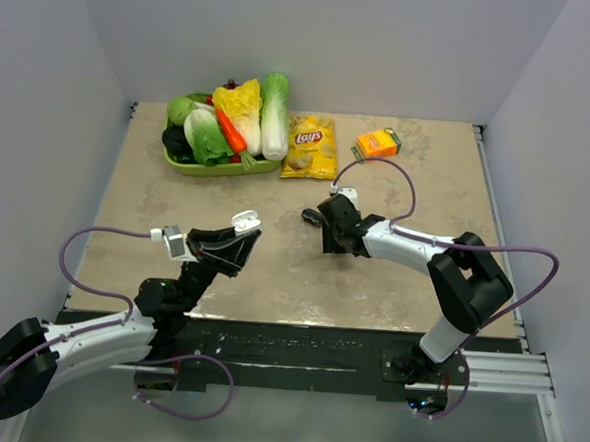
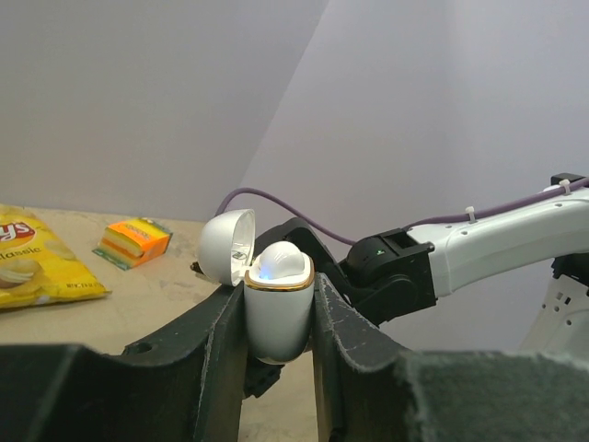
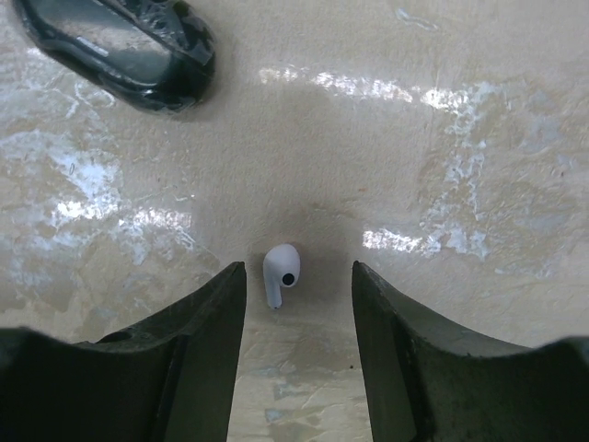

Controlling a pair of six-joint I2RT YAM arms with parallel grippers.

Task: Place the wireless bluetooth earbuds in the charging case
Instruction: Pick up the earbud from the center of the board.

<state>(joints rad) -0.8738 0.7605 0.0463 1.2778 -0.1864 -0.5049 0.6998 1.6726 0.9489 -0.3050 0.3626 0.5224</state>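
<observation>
My left gripper is shut on the white charging case and holds it upright above the table. In the left wrist view the gripper clamps the case by its sides. The lid is open to the left, and a white rounded piece with a blue glow sits in the top. My right gripper is open and low over the table, its fingers on either side of a small white stemmed earbud lying there untouched. The top view shows the right gripper but hides the earbud. No black earbuds show.
A dark glossy object lies just beyond the right gripper, also in the top view. At the back are a green tray of vegetables, a yellow chips bag and an orange box.
</observation>
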